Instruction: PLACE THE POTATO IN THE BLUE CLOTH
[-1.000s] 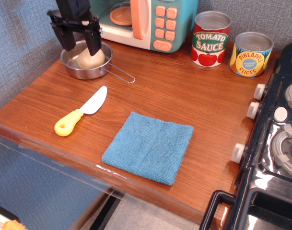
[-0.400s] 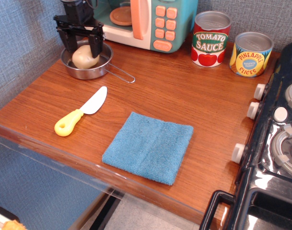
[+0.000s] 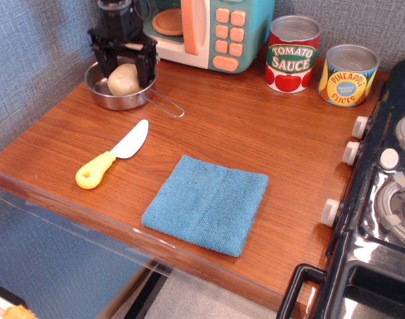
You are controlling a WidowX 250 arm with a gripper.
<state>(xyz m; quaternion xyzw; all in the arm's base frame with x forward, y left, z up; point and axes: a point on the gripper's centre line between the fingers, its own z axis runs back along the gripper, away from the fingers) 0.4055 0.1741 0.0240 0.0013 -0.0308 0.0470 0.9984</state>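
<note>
At the back left corner of the tabletop (image 3: 215,126), the potato (image 3: 123,79) sits in the steel pan (image 3: 116,96), well apart from the blue cloth (image 3: 207,203) near the front edge; I judge the step in hand to be the grasp, best made by closing evenly across the potato's middle before lifting clear of the pan rim. The gripper (image 3: 124,72) straddles the potato with its jaws wide, one on each side; I cannot tell whether they touch it.

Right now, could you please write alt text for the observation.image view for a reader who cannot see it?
A black gripper straddles a beige potato lying in a small steel pan at the back left of a wooden counter. A folded blue cloth lies bare near the front, a yellow-handled knife to its left.
</note>
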